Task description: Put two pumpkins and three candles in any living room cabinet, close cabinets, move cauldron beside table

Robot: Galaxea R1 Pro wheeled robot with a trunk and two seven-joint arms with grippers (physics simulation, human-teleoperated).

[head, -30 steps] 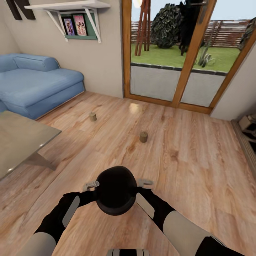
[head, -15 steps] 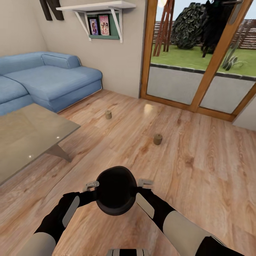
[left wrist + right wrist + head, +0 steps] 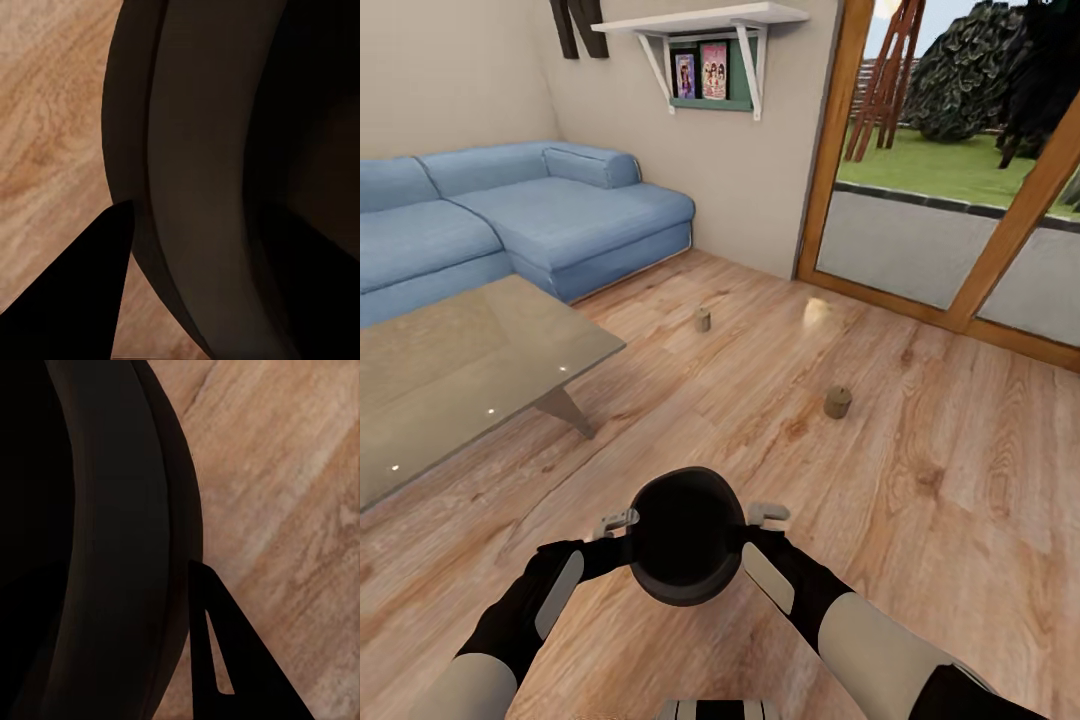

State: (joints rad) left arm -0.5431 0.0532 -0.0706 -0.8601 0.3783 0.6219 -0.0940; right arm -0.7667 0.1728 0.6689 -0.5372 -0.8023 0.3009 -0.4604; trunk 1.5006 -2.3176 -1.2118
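Observation:
The matte black cauldron (image 3: pixel 687 535) hangs above the wood floor right in front of me, held between both arms. My left gripper (image 3: pixel 622 522) is shut on its left rim and my right gripper (image 3: pixel 763 517) is shut on its right rim. The left wrist view shows the cauldron's wall (image 3: pixel 210 180) close up beside a dark finger (image 3: pixel 67 300). In the right wrist view the cauldron (image 3: pixel 112 540) sits against another finger (image 3: pixel 240 667). Two tan candles stand on the floor ahead, one far (image 3: pixel 703 319) and one nearer on the right (image 3: pixel 838 402). The pumpkins and the cabinet are out of view.
A glass-topped coffee table (image 3: pixel 450 370) stands at the left, its near corner close to my left arm. Behind it is a blue corner sofa (image 3: pixel 510 215). A white wall shelf (image 3: pixel 700 25) hangs above. Wood-framed glass doors (image 3: pixel 960 200) fill the right.
The whole view has swung left, so the table and sofa show more and the doors less: the camera moved. The cauldron stays held the same way between both grippers.

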